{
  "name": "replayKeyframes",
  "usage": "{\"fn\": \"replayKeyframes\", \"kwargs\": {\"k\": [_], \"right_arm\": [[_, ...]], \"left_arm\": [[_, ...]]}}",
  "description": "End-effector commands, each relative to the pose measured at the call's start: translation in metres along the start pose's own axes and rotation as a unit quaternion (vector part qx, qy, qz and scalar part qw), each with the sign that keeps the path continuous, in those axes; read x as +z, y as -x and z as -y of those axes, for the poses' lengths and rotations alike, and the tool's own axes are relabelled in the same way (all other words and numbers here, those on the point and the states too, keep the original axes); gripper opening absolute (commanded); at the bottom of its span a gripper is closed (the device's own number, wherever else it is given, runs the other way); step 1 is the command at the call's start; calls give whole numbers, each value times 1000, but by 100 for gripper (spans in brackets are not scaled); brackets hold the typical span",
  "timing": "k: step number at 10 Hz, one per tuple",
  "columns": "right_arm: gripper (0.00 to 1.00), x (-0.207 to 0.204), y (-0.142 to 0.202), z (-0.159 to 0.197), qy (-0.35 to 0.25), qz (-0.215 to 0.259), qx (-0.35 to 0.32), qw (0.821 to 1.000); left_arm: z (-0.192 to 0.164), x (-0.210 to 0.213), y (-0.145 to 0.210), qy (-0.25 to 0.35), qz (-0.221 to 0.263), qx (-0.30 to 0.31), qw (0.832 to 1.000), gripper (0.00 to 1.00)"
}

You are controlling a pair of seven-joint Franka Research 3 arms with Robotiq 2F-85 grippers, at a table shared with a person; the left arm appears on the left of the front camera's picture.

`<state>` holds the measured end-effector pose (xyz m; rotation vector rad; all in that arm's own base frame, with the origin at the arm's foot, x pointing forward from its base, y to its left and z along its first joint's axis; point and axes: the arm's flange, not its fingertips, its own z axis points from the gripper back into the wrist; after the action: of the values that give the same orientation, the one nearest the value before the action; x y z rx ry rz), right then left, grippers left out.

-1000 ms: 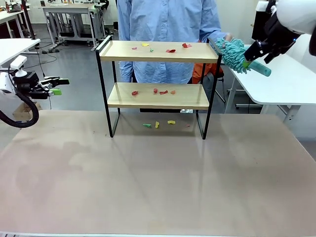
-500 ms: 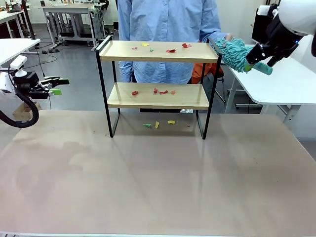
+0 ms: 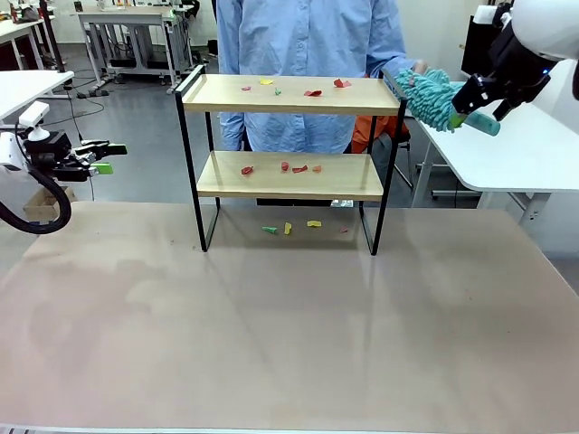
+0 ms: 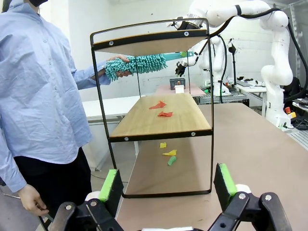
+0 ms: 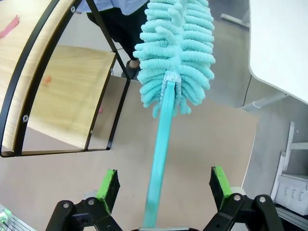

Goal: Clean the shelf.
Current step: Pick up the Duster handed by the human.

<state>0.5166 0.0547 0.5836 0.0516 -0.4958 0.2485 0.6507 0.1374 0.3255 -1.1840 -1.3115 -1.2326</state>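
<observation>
**Where the duster meets the shelf**

Although the right tool (image 5: 162, 183) straddles the handle of the teal duster (image 3: 430, 95), its jaws stand wide, pads clear of the handle on both sides. A person's hand (image 3: 414, 69) appears to grip the fluffy head, though the fluff partly hides it. The shelf (image 3: 226, 95) stands at the far middle of the tabletop (image 3: 289, 344), left of this tool, with scraps (image 3: 312, 92) on both boards. The duster's long axis runs left–right, head just beside the top board's right end. The left tool (image 3: 107, 157), wide and empty, hangs well apart at left.
</observation>
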Motion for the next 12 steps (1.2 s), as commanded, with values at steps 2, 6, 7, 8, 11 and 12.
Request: {"fn": "replayKeyframes", "kwargs": {"k": [2, 6, 7, 8, 11, 12], "right_arm": [[40, 6, -6, -5, 22, -16, -16, 1000], [14, 8, -7, -6, 24, -31, -22, 999], [5, 9, -7, -7, 26, -32, -22, 999], [0, 10, -8, -8, 29, -32, -23, 999], [0, 10, -8, -8, 32, -41, -33, 998], [0, 11, -8, -9, 35, -38, -40, 998]], "left_arm": [[0, -2, -1, -2, 0, -8, 1000, 100], [0, -2, -1, -2, 0, -8, 1000, 100], [0, -2, -1, -2, 0, -8, 1000, 100], [0, -2, -1, -2, 0, -8, 1000, 100], [0, -2, -1, -2, 0, -8, 1000, 100], [0, -2, -1, -2, 0, -8, 1000, 100]]}}
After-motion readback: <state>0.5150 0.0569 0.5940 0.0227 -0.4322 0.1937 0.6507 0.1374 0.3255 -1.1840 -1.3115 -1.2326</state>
